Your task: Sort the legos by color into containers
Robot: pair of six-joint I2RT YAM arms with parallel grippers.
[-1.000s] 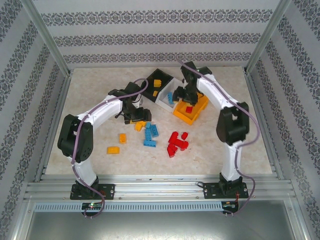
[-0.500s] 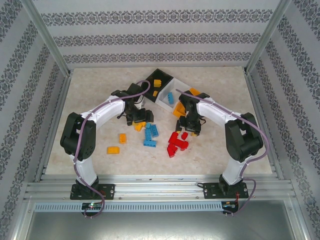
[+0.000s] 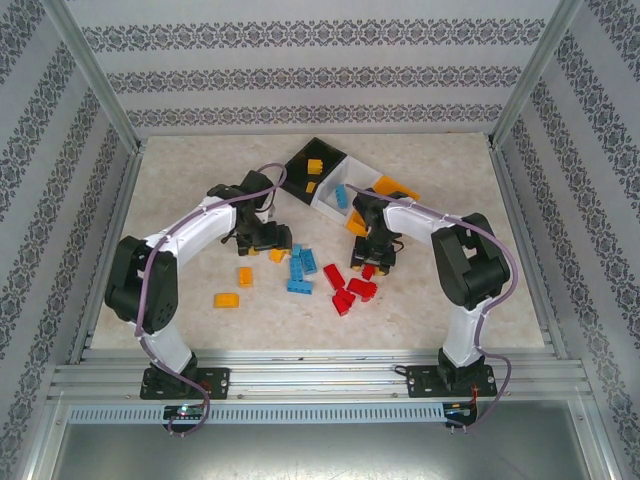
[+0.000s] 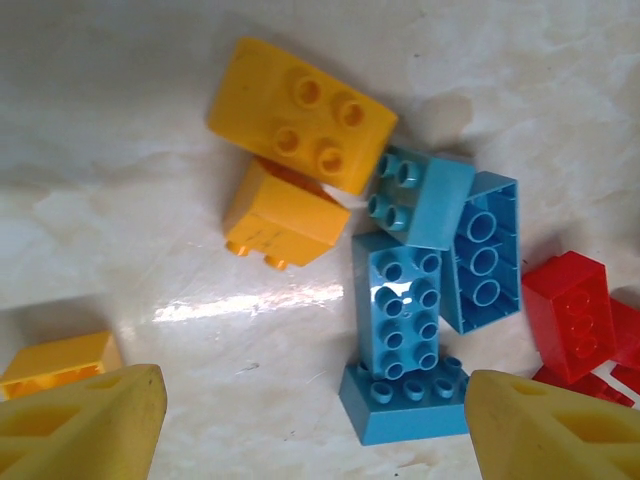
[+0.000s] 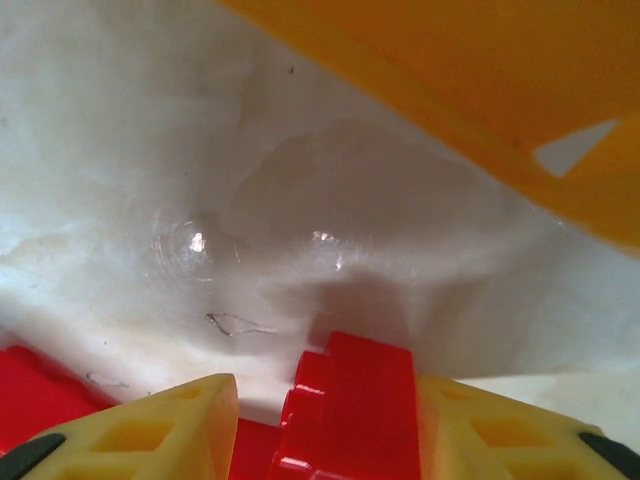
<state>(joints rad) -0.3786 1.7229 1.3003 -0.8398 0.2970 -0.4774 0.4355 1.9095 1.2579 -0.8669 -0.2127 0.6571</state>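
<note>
Tabletop (image 3: 195,165) lies bare left of the black container (image 3: 298,160).

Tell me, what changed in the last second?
The right claw swung from over the orange bin back toward the robot, down onto the red pile; a red brick now sits between its fingers, grip unclear. The left claw barely shifted, open over yellow bricks and blue bricks. The bins stayed put.

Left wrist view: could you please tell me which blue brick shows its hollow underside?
The blue brick nearest the red brick; its round sockets face the camera, while the other blue bricks show studs.
</note>
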